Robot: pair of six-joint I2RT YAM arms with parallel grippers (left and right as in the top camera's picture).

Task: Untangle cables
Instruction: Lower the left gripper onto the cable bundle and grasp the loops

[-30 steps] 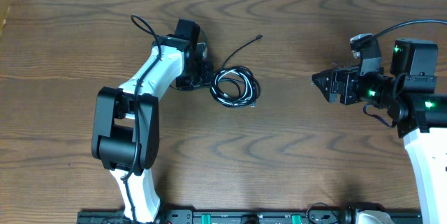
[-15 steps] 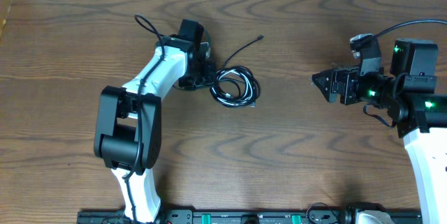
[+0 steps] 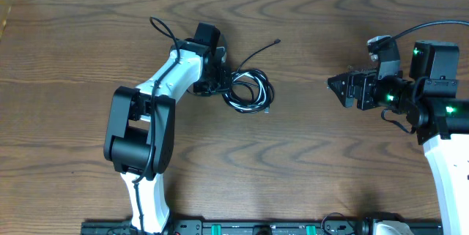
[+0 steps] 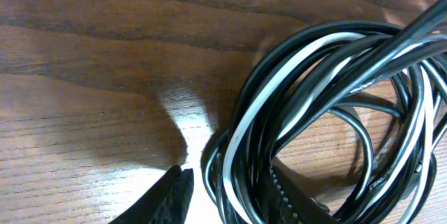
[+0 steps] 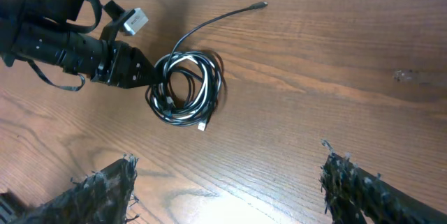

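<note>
The cables (image 3: 248,92) lie as one coiled bundle of black and white cords on the wooden table, near the centre. One black cord runs out of it to a plug end (image 3: 275,42) at the back. My left gripper (image 3: 222,83) is at the bundle's left edge. In the left wrist view its open fingers (image 4: 229,176) straddle several strands of the cables (image 4: 314,98), with a small gap beside the left finger. My right gripper (image 3: 331,86) is open and empty, well to the right of the bundle. The right wrist view shows its spread fingers (image 5: 227,165) and the cables (image 5: 187,90) far off.
A small white plug (image 5: 202,126) sticks out at the bundle's near side. The left arm's own thick black cord (image 3: 157,26) loops behind it. The arms' base rail (image 3: 242,228) runs along the front edge. Bare wood lies between the bundle and the right gripper.
My left arm has moved right, bringing its gripper onto the bundle's left edge. The bundle and its loose cord shifted slightly right. The right arm has not moved.
</note>
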